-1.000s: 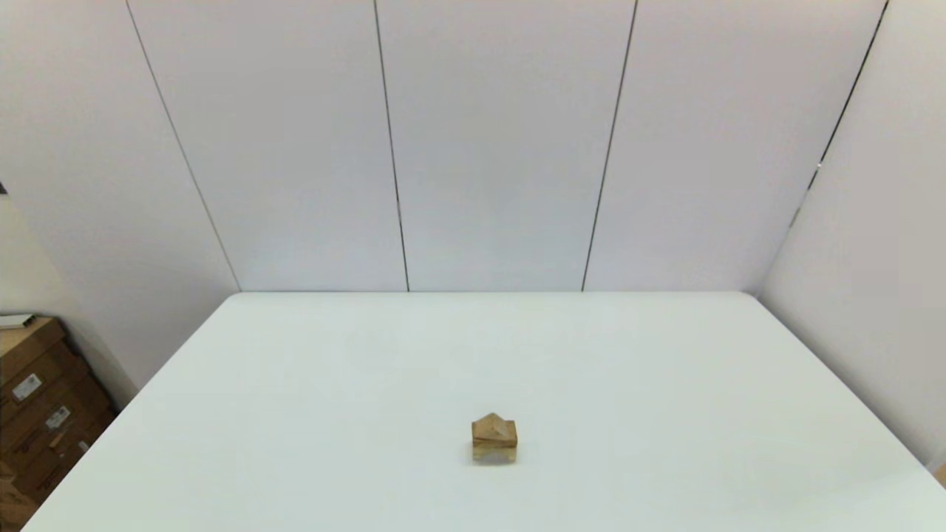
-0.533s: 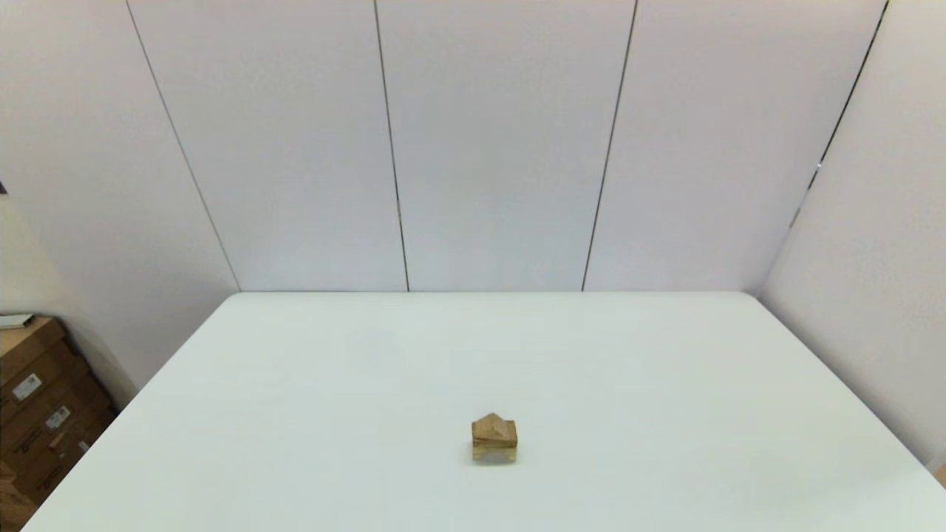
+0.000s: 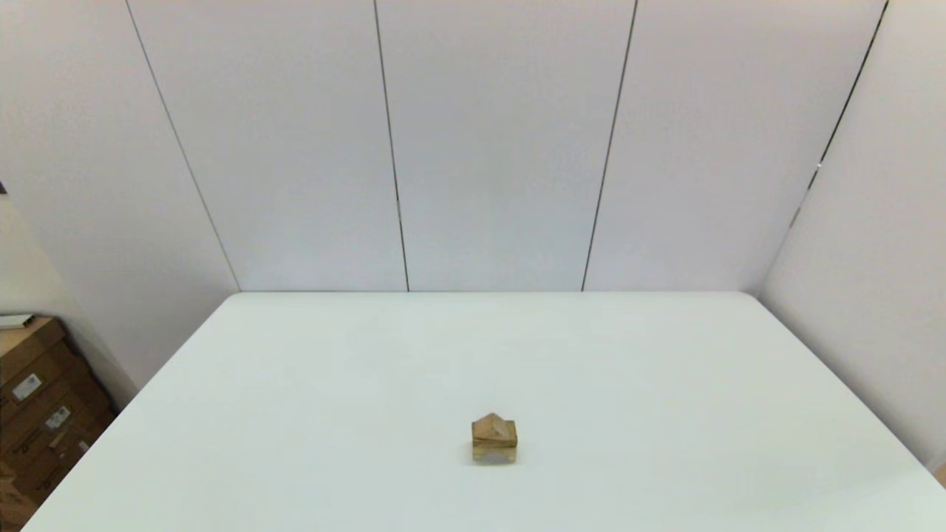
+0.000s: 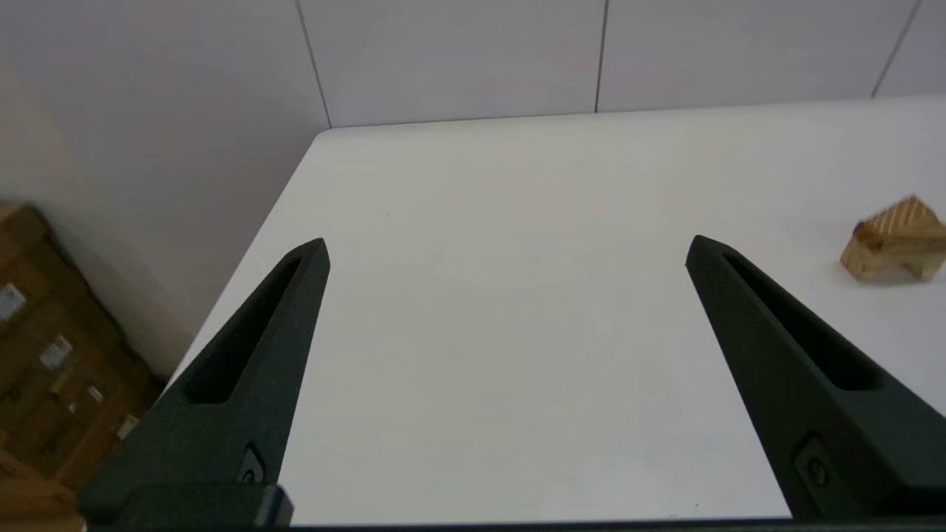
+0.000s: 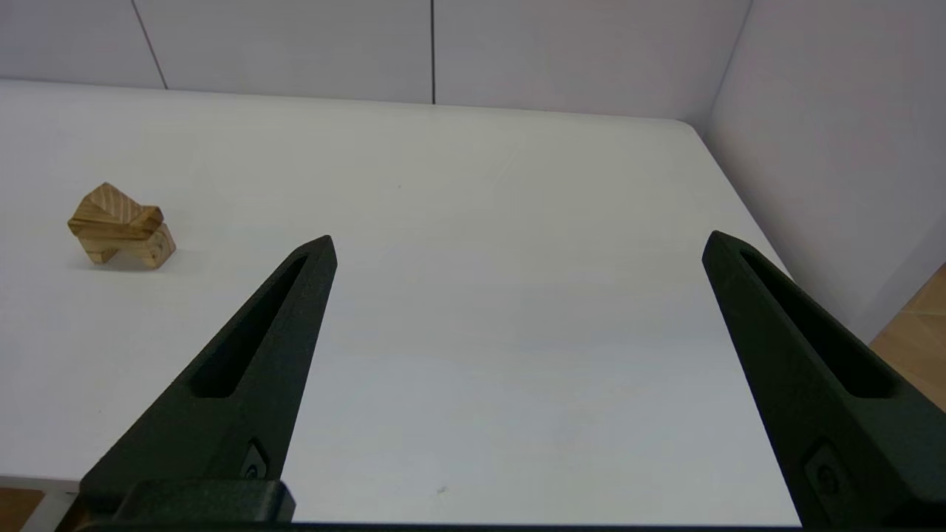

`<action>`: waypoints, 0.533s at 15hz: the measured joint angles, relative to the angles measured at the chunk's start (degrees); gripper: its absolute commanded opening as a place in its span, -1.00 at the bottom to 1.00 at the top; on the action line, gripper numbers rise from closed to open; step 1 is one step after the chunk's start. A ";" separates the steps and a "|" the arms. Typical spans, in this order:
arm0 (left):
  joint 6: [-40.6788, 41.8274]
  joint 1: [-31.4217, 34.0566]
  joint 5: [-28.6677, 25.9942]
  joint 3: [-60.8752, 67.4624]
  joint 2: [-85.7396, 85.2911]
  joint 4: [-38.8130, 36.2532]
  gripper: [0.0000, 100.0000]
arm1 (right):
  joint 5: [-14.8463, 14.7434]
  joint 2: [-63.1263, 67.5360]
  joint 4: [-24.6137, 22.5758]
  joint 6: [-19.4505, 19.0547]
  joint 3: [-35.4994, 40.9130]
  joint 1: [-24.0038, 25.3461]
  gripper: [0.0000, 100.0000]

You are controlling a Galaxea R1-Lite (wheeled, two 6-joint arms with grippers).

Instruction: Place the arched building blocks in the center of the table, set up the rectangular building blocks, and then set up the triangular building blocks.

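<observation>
With the triangular block (image 3: pixel 494 425) topping the rectangular block (image 3: pixel 494 442) and arched block (image 3: pixel 494 455) at lower centre of the table (image 3: pixel 665 384), I'd leave left gripper (image 4: pixel 506 251) and right gripper (image 5: pixel 517 247) spread wide, empty, clear.

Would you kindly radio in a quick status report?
Left gripper and right gripper open, parked at near table edge. Triangle tops flat block on arch. Nothing in the way.

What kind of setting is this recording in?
Probably a lab or test cell: a bare white table boxed in by plain white wall panels, cardboard boxes stacked beside it, and only a small block stack laid out.
</observation>
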 measured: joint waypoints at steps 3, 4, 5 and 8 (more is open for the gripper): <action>-0.63 0.01 0.18 0.02 0.00 -0.02 1.00 | 0.00 0.00 0.00 0.00 0.00 0.00 1.00; -0.63 0.01 0.18 0.02 0.00 -0.02 1.00 | 0.00 0.00 0.00 0.00 0.00 0.00 1.00; -0.61 0.01 0.18 0.02 0.00 0.00 1.00 | 0.02 0.00 0.02 0.00 0.00 0.00 1.00; -0.63 0.00 0.18 0.02 0.00 -0.02 1.00 | 0.02 0.00 0.06 0.05 0.00 0.00 1.00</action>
